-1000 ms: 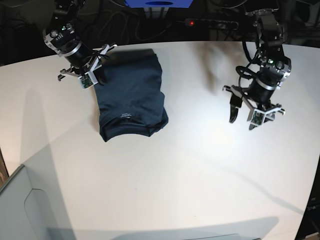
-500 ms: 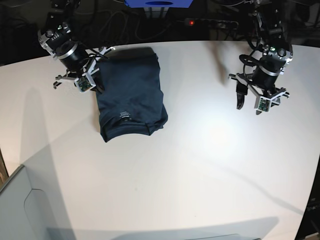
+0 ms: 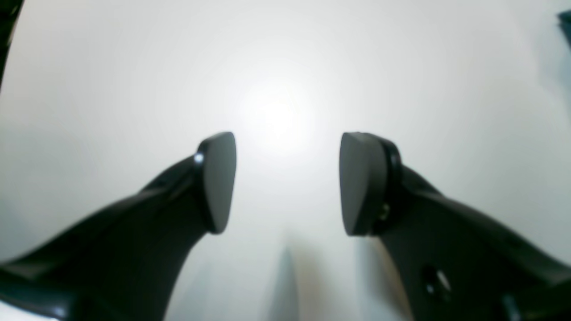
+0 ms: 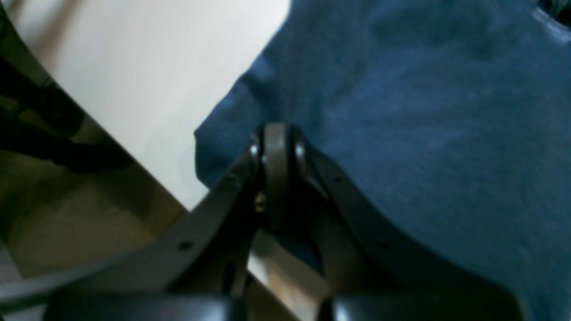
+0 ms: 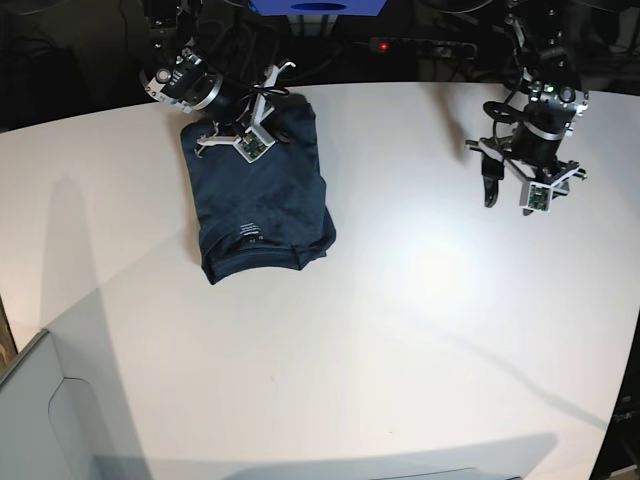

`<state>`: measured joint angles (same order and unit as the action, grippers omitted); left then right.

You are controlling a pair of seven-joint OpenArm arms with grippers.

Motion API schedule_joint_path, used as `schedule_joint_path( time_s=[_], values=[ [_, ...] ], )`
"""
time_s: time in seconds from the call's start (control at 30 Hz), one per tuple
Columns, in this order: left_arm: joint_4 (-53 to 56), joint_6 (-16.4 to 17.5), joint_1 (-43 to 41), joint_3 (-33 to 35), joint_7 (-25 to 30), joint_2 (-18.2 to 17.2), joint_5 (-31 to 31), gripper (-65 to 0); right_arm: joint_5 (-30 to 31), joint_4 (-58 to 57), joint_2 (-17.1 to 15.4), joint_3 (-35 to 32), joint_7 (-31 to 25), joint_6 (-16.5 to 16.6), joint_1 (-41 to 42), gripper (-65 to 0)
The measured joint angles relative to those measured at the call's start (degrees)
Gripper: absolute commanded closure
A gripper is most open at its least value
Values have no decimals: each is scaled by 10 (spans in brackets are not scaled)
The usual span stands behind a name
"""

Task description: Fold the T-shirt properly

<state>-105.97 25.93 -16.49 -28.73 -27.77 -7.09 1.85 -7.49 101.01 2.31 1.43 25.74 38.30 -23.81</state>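
Observation:
The dark navy T-shirt point(image 5: 265, 200) lies folded into a rough rectangle at the far left of the white table point(image 5: 400, 330), its pale collar label point(image 5: 250, 232) facing up near the front. My right gripper point(image 5: 255, 125) is over the shirt's far end. In the right wrist view this gripper point(image 4: 276, 142) is shut, pads together, above the navy fabric point(image 4: 424, 133) near its corner; no cloth shows between the pads. My left gripper point(image 5: 508, 195) hangs over bare table at the far right. In the left wrist view it point(image 3: 287, 183) is open and empty.
A blue box point(image 5: 318, 8) and a power strip with a red light point(image 5: 380, 45) sit behind the table's far edge. A grey panel point(image 5: 40, 420) stands at the front left corner. The table edge point(image 4: 134, 147) runs close beside the shirt's corner.
My right gripper has moved from the shirt's left edge to its far end and over the fabric. The shirt's far left corner has shifted left. My left arm has drawn back toward the far right.

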Motion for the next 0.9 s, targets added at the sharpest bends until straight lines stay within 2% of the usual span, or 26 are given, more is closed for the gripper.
schedule_joint_path(
  time_s=[0.13, 0.23, 0.37, 0.43, 0.57, 0.67, 0.9],
  values=[
    [0, -2, 0, -11, 1, 5, 0, -354, 0, -7, 0, 0, -22, 0, -4, -1],
    [0, -2, -7, -11, 1, 6, 1, -354, -1, 51, 0, 8, -24, 1, -10, -1],
    [0, -2, -21, -11, 1, 6, 1, -354, 8, 109, -2, 49, -33, 0, 0, -1],
    [-5, -2, -29, -11, 0, 6, 0, -354, 0, 102, -2, 74, -18, 1, 27, -1],
    [-33, -2, -62, -12, 3, 10, 4, -353, 2, 65, -3, 151, -28, 0, 86, -1],
    [-45, -2, -82, -20, 2, 32, 5, -353, 1, 42, -4, 179, -26, 1, 86, -1],
    [-50, 1, -86, -86, 0, 87, 5, -352, 2, 1, 1, 176, -27, 0, 52, -1]
  ],
)
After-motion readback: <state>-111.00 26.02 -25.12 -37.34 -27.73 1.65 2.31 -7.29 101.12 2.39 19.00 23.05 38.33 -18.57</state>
